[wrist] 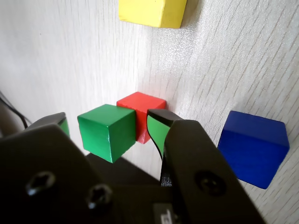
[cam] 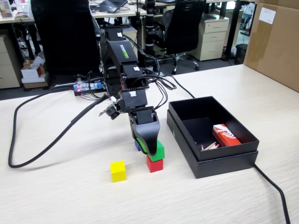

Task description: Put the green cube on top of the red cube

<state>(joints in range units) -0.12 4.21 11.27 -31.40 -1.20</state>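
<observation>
We see the gripper (wrist: pixel 110 128) with its green-lined fingers set to either side of the green cube (wrist: pixel 107 130); in the wrist view a thin gap shows between the cube and each finger, so the jaws stand slightly wider than the cube and we cannot tell that they press on it. In the fixed view the gripper (cam: pixel 148 150) points down at the table (cam: pixel 56 196), and the green cube (cam: pixel 158 150) sits on top of the red cube (cam: pixel 154 164), shifted a little to the right of it. In the wrist view the red cube (wrist: pixel 140 103) shows just past the green one, partly covered by it.

Going left to right in the fixed view, a thick black cable (cam: pixel 42 144) loops over the left part of the table. The yellow cube (cam: pixel 118 171) stands near the front, left of the stack and apart from it. The blue cube (cam: pixel 138 146) shows only as a sliver behind the gripper; in the wrist view the blue cube (wrist: pixel 253 148) lies clear of the stack, to the right. Right of the stack stands an open black box (cam: pixel 219 161), which holds a red-and-white matchbox (cam: pixel 225 135) and a few loose matches (cam: pixel 210 146).
</observation>
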